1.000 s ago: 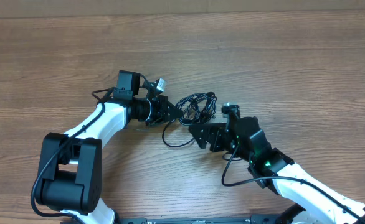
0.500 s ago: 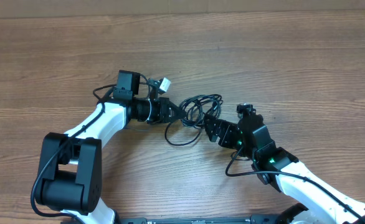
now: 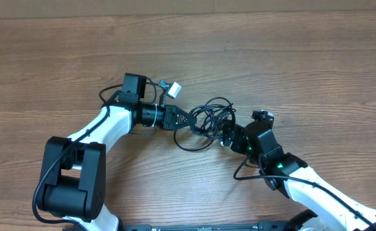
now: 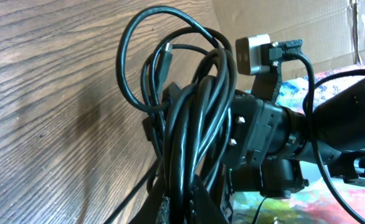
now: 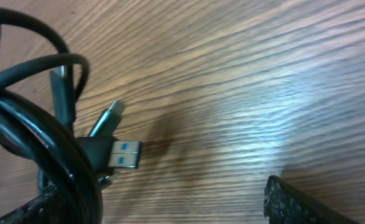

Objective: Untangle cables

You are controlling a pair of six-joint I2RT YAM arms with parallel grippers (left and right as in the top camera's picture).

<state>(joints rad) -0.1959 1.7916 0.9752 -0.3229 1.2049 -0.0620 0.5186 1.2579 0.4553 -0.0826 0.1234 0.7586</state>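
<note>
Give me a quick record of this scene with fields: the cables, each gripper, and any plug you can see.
cables: thin black cords, tangled loops bunched between the two grippers
left gripper: shut on the cables at the bundle's left side
right gripper: open, at the bundle's right edge, holding nothing
USB plug: blue insert, sticking out of the tangle
surface: wooden table
task state: not yet untangled

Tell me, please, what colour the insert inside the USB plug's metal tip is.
Blue; the USB plug shows it best in the right wrist view.
</note>
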